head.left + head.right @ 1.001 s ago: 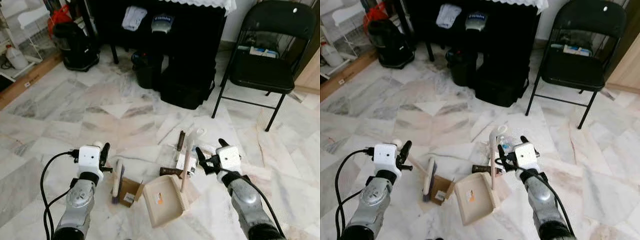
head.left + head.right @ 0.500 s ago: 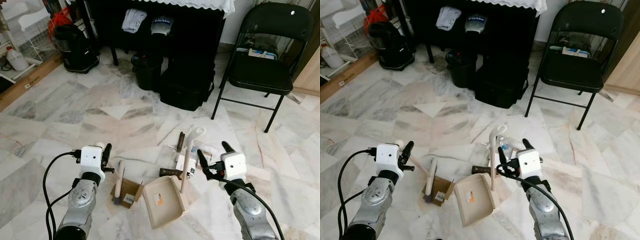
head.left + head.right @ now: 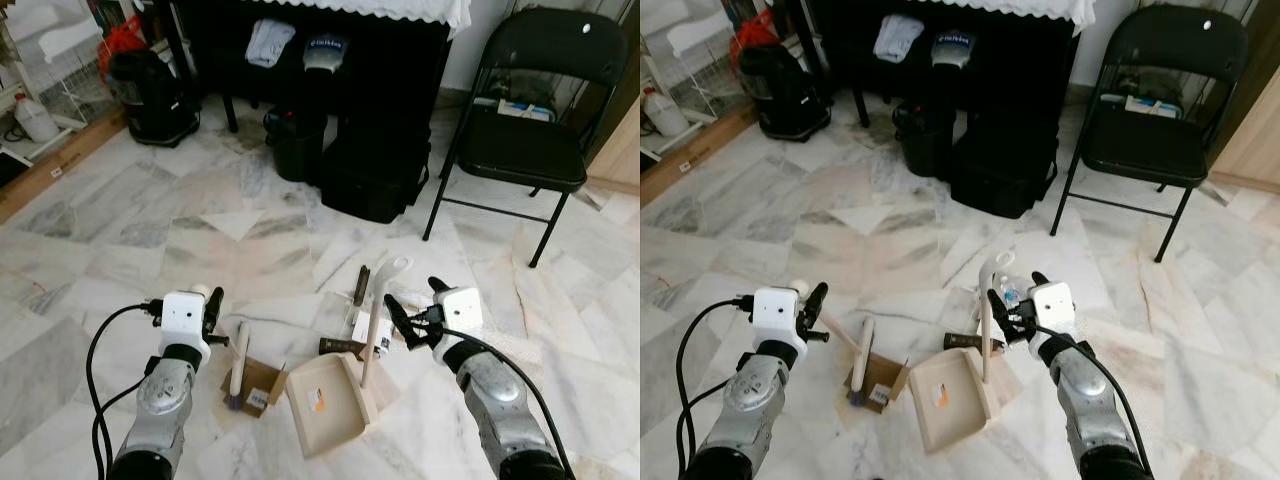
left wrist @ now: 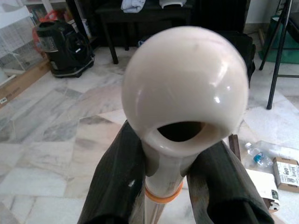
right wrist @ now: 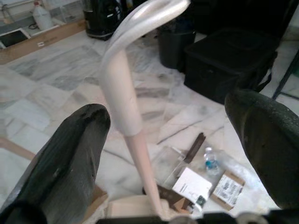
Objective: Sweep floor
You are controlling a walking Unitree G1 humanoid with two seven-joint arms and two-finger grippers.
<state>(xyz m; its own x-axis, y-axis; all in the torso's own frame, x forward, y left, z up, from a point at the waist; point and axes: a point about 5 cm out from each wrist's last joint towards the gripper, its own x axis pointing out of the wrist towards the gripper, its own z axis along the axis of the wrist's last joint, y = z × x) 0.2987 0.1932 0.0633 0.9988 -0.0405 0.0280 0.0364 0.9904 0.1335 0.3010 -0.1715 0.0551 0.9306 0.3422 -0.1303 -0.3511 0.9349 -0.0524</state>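
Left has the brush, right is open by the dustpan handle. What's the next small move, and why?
Probably ease the right gripper forward a little and close on the dustpan handle. In the right wrist view its open fingers bracket the upright handle but stand apart from it. The left gripper is already shut on the brush handle, so the dustpan is the piece left to secure.
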